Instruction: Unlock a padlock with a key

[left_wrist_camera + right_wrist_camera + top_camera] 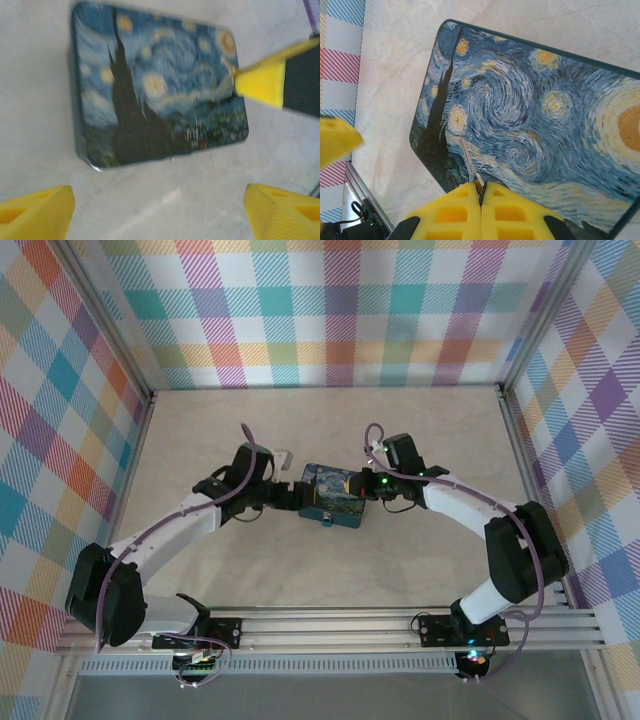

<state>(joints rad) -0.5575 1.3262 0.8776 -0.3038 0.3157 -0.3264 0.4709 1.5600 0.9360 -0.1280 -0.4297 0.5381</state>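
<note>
**Status: key gripped by right arm, left fingers spread**

The right gripper (pixel 481 188) is closed completely; its yellow fingers (pixel 520 212) are pressed together. Between the tips a thin silvery key (pixel 469 161) is pinched, with its blade projecting forward past them. The blade is positioned over the lid of the dark-blue tin with the starry-night print (pixel 535 115), near the end away from the dark cypress shape. Whether the blade touches the lid cannot be told.

The left gripper (pixel 160 212) is spread wide and nothing is held in it. Its two fingers (pixel 35 210) are seen at the lower corners of the left wrist view, with bare tabletop (pixel 165 195) between them and the tin (pixel 160 85) just ahead.

In the top view, the tin (pixel 333 495) is lying flat on the tabletop (pixel 300 570) at mid-table. It is flanked by the left gripper (pixel 293 498) on one short side and the right gripper (pixel 371 483) on the other.

The position of the padlock cannot be determined.
</note>
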